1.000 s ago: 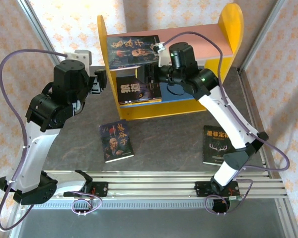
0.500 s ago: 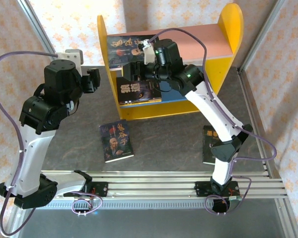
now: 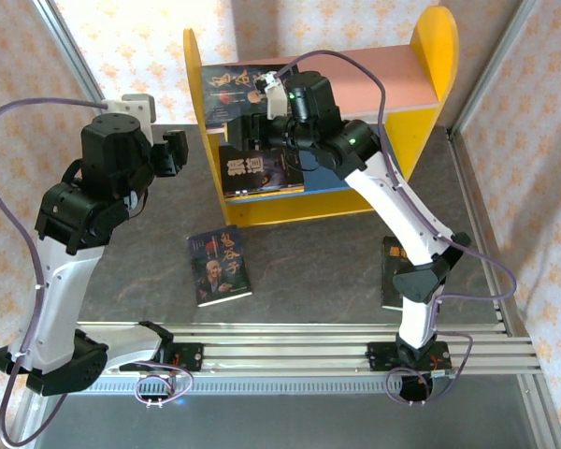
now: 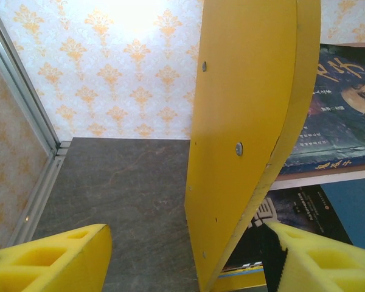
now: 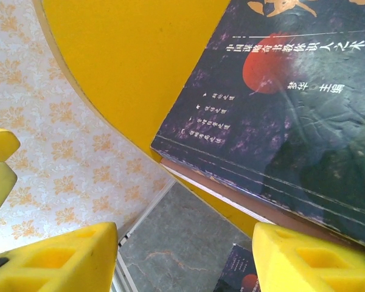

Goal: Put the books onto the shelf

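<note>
Shelf (image 3: pixel 393 89) at upper centre: we are watching the right claw (image 5: pixel 182 255) hovering spread and empty by its top book (image 5: pixel 280 103), the left claw (image 4: pixel 185 255) gaping beside its yellow panel.

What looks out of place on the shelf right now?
Nothing looks spilled or damaged. The upper book and lower book lie flat, covers up, against one yellow side panel of the shelf, not standing upright.
</note>
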Robot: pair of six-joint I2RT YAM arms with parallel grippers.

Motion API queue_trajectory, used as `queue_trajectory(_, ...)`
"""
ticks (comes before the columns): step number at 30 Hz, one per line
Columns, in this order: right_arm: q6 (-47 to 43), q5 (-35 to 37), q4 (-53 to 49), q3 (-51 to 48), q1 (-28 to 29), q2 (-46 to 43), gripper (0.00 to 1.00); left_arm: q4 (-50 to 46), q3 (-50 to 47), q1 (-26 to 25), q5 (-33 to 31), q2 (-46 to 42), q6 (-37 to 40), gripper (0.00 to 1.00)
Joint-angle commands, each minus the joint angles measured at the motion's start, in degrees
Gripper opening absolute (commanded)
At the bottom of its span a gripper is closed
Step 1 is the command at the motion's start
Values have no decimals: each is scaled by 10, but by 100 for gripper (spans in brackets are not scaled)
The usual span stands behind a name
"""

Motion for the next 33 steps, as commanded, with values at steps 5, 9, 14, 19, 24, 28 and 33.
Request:
queue_trajectory(5,-37,45,-35,-23,3,-59,60,-1,-6,6,14,-9,1,68)
queue_trajectory(9,-54,83,-44,-84,3,-108,61,1,-35,6,18,-20,-14,68)
queue_trajectory(14,-57,120,-32,-185,3,-170,61,13,-116,6,5,-49,-45,68)
queue_trajectory(19,-37,151,1,-321,3,-223,60,19,-253,6,15,-90,-106,68)
queue_trajectory(24,29,148,110,-517,6,-269,57,33,-418,6,53,-138,-190,67)
queue_trajectory(28,76,176,180,-620,38,-259,56,50,-518,6,92,-152,-250,66)
queue_trajectory(33,127,185,238,-664,81,-193,55,83,-616,7,126,-152,-292,64)
